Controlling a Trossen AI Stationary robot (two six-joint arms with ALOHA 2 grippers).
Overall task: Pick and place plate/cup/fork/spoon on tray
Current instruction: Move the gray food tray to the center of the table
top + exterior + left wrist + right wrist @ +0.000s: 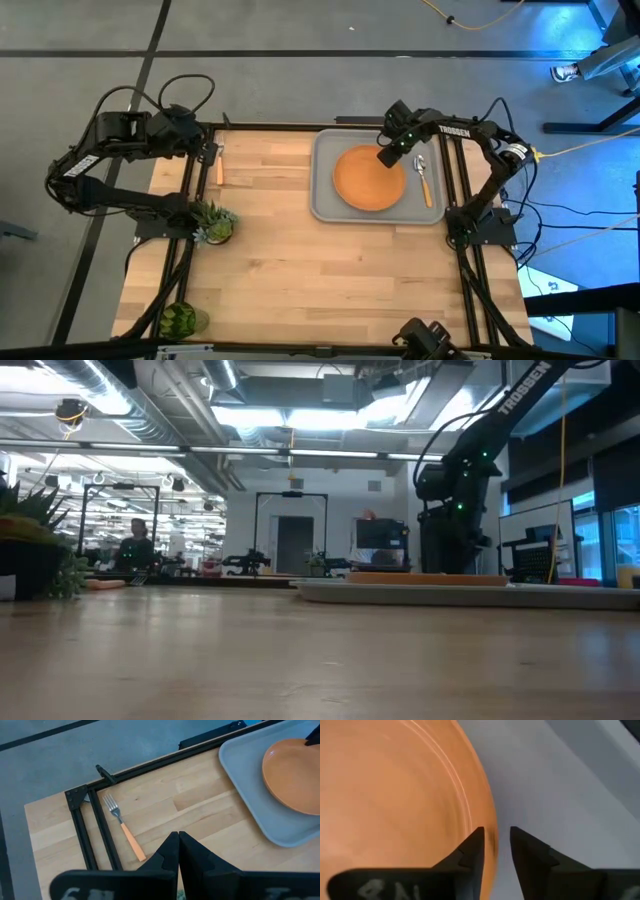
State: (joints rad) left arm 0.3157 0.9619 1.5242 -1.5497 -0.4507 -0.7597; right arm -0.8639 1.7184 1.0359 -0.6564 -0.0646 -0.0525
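The table point(330, 270) carried the tray point(325, 195), a grey rectangle lying toward two o'clock from the table's centre, its long axis running nine to three. The plate point(365, 185) lay flat inside the tray, filling its middle. At the plate's one o'clock rim hovered the right gripper point(388, 155); in the right wrist view its fingers point(470, 852) stood a narrow gap apart, one over the plate's edge and the other over grey tray floor, gripping nothing. The spoon point(424, 178) lay in the tray at three o'clock of the plate, long axis twelve to six, bowl pointing to twelve and orange handle to six. The fork point(123, 826) lay on bare wood at the table's ten o'clock edge, tines toward twelve and handle toward six in the high view. The left gripper point(178, 851) waited near it, fingers pressed together and empty. The cup point(180, 320) sat at the table's seven o'clock corner.
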